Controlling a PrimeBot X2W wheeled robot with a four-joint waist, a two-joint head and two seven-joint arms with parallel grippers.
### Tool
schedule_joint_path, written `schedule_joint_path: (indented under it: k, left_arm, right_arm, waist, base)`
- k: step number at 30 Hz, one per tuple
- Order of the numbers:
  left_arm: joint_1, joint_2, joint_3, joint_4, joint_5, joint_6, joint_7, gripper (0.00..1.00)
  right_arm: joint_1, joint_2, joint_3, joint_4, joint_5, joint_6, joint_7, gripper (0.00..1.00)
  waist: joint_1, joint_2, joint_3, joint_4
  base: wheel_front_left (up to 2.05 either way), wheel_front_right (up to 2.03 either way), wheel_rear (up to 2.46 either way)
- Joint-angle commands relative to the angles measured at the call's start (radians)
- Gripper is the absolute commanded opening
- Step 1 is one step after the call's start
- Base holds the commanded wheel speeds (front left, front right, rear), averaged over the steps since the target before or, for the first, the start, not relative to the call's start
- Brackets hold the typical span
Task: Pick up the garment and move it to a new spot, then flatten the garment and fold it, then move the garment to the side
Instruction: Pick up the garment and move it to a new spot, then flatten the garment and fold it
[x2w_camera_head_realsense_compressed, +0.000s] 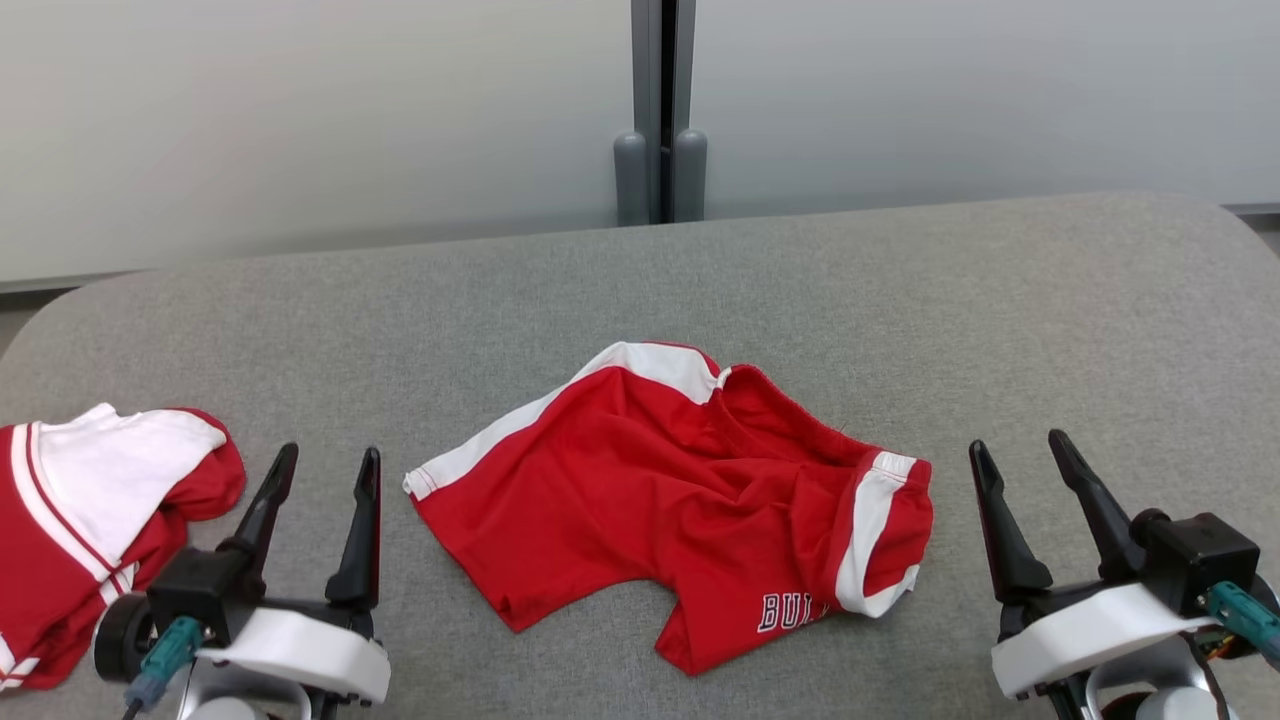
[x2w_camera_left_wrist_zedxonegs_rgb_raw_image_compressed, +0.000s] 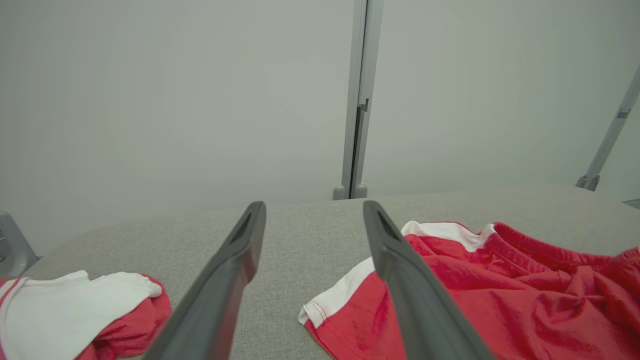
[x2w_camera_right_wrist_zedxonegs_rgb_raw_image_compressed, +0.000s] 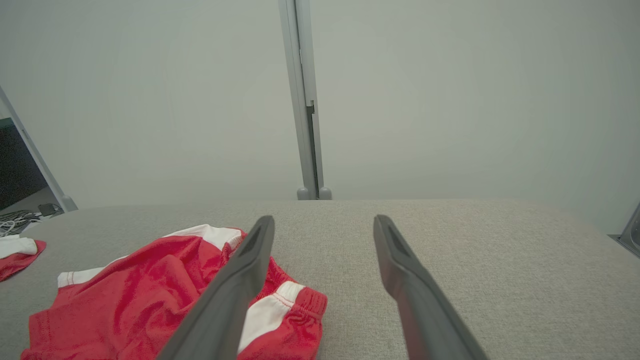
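Both open and empty, the left pincer (x2w_camera_head_realsense_compressed: 330, 453) and the right pincer (x2w_camera_head_realsense_compressed: 1015, 442) flank the crumpled red garment (x2w_camera_head_realsense_compressed: 660, 490) on the bench (x2w_camera_head_realsense_compressed: 900, 300); the pick-up seems not yet begun, so next one must descend and grip the cloth.

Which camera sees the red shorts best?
The head view: the red shorts lie whole, lettering visible. The left wrist view cuts them off at its right edge; the right wrist view crops their near edge.
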Motion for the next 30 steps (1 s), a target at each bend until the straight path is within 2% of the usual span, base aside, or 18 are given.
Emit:
schedule_joint_path:
  k: [1, 9, 30]
  left_arm:
    - [0.02, 0.003, 0.006, -0.002, 0.007, -0.003, -0.002, 1.0]
    - [0.074, 0.01, 0.013, -0.003, 0.009, 0.001, -0.002, 1.0]
    - [0.086, 0.008, -0.006, -0.023, 0.001, 0.02, 0.005, 1.0]
  right_arm:
    - [0.017, -0.002, -0.001, -0.001, 0.004, 0.0, 0.006, 1.0]
    - [0.056, 0.001, -0.008, -0.013, 0.002, 0.0, 0.026, 1.0]
    - [0.047, 0.004, -0.008, -0.024, -0.001, 0.0, 0.04, 1.0]
  waist:
    - [0.0, 0.0, -0.018, -0.003]
    - [0.0, 0.0, -0.049, -0.007]
    - [0.0, 0.0, -0.06, 0.001]
  base:
    - [0.0, 0.0, 0.0]
    - [0.0, 0.0, 0.0]
    - [0.0, 0.0, 0.0]
